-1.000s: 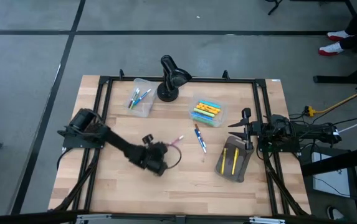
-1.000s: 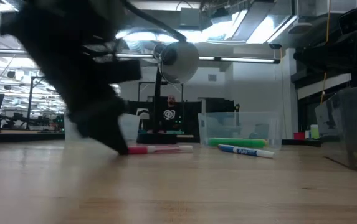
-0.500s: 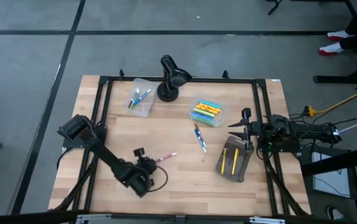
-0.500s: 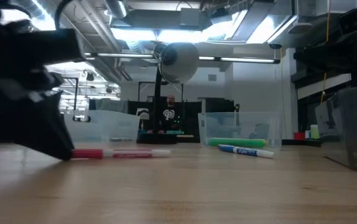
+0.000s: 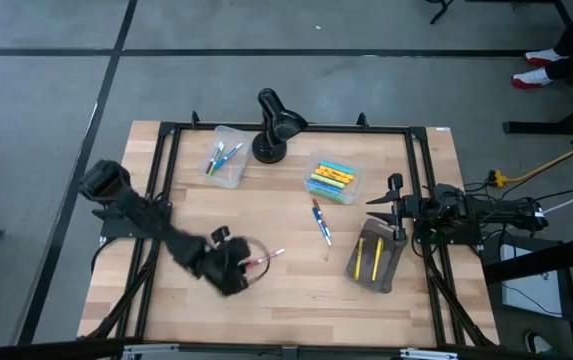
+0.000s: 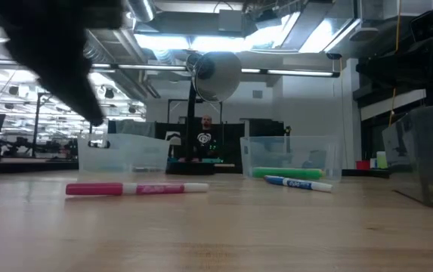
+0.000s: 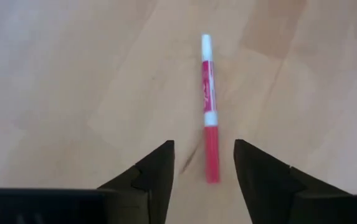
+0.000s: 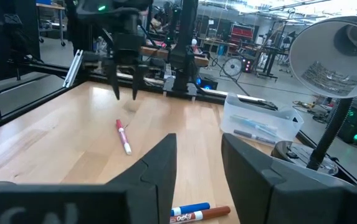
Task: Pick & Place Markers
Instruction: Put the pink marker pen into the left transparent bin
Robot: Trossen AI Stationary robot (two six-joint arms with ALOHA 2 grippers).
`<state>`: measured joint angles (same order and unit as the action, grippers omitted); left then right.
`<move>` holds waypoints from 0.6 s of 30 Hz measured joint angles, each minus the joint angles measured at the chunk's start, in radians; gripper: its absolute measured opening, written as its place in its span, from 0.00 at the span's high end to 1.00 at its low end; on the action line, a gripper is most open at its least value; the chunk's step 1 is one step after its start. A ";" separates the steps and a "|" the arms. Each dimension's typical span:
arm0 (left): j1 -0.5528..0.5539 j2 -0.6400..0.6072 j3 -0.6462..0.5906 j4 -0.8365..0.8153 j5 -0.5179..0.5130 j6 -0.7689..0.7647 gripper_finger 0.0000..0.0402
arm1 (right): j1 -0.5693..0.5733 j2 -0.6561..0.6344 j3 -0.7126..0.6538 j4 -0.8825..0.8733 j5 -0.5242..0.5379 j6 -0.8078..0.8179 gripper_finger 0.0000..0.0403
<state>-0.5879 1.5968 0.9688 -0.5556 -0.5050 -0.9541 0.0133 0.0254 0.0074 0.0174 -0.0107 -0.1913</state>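
We find the left gripper (image 7: 203, 163) released, its two dark fingers spread above the bare wooden table (image 5: 296, 300), with the thin red-and-white marker (image 7: 208, 112) lying flat just ahead of the fingertips and touched by neither. The right gripper (image 8: 198, 165) waits near the table's right edge, parted and holding nothing. Some markers already sit in the two clear plastic bins (image 5: 228, 156) (green and yellow sticks fill the nearer one (image 5: 333, 180)). Loose on the table are the red marker and two more (image 5: 321, 222) at centre. We judge the task partly complete.
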 joint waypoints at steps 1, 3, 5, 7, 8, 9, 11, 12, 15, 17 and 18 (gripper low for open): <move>0.035 -0.008 0.000 0.026 0.060 0.008 0.60 | 0.000 0.000 0.000 0.000 0.000 0.000 0.69; 0.099 -0.008 0.000 0.112 0.176 0.060 0.60 | 0.000 0.000 0.000 0.000 0.000 0.000 0.69; 0.158 0.010 0.001 0.204 0.289 0.123 0.61 | 0.000 0.000 0.000 0.000 0.000 0.000 0.69; 0.210 0.041 0.003 0.274 0.405 0.152 0.61 | 0.000 0.000 0.000 0.000 0.000 0.000 0.69; 0.232 0.061 0.005 0.285 0.456 0.153 0.61 | 0.000 0.000 0.000 0.000 0.001 0.000 0.69; 0.249 0.087 0.015 0.285 0.502 0.153 0.62 | 0.000 0.000 0.000 0.000 0.000 0.000 0.69; 0.274 0.146 0.040 0.266 0.576 0.169 0.62 | 0.000 0.000 0.000 0.000 0.000 0.000 0.69; 0.278 0.180 0.057 0.257 0.601 0.186 0.62 | 0.000 0.000 0.000 0.000 0.000 0.000 0.69; 0.276 0.275 0.129 0.198 0.628 0.261 0.63 | 0.000 0.000 0.000 0.000 0.001 0.000 0.69; 0.268 0.324 0.189 0.114 0.603 0.312 0.63 | 0.000 0.000 0.000 0.000 0.000 0.000 0.69; 0.264 0.349 0.221 0.060 0.578 0.331 0.63 | 0.000 0.000 0.000 0.000 0.000 0.000 0.69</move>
<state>-0.3238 1.9460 1.1895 -0.4956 0.0734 -0.6230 0.0134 0.0251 0.0074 0.0175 -0.0104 -0.1913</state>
